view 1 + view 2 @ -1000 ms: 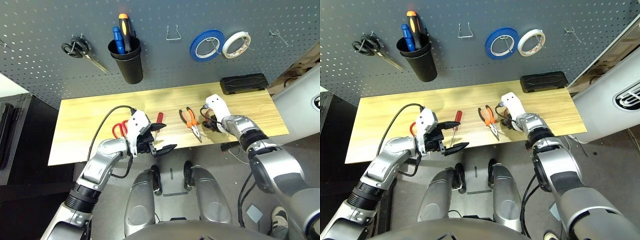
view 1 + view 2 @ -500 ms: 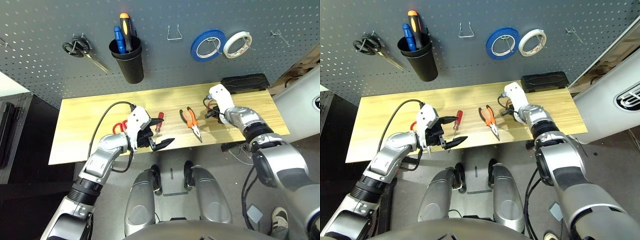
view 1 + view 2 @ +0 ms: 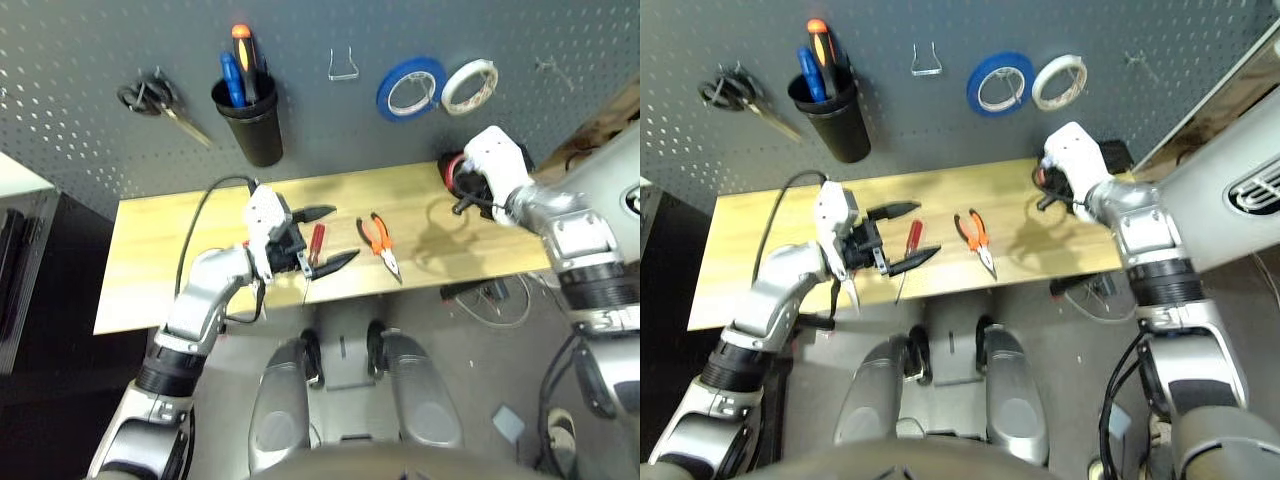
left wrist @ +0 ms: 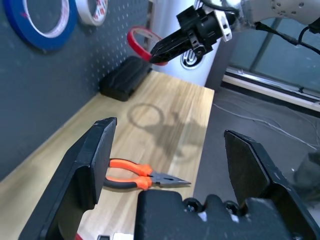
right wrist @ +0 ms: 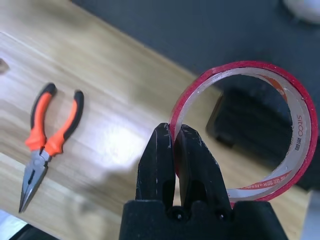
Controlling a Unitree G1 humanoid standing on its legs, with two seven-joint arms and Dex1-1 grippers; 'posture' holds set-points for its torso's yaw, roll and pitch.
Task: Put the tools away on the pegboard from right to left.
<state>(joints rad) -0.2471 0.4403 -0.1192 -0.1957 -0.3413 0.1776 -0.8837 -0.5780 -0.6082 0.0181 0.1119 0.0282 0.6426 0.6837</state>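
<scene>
Gripping the red tape ring [image 5: 260, 135] by its rim, the right claw [image 5: 174, 150] holds it in the air near the pegboard [image 3: 90, 60], not yet on a hook. The pliers [image 3: 379, 240], screwdriver [image 3: 315, 246] and red-handled scissors, the last mostly hidden behind the left arm, remain on the surface [image 3: 160, 240]. The left claw [image 3: 325, 237] hovers wide and empty above the screwdriver. Judged from this, three tools are still untouched.

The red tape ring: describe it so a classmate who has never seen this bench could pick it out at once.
Start at the dark grey pegboard and drop to the right end of the wooden table below it. There the right gripper holds the red tape ring clear of the table. Unlike the blue tape roll and white tape roll hanging above, it is red and thin.
</scene>
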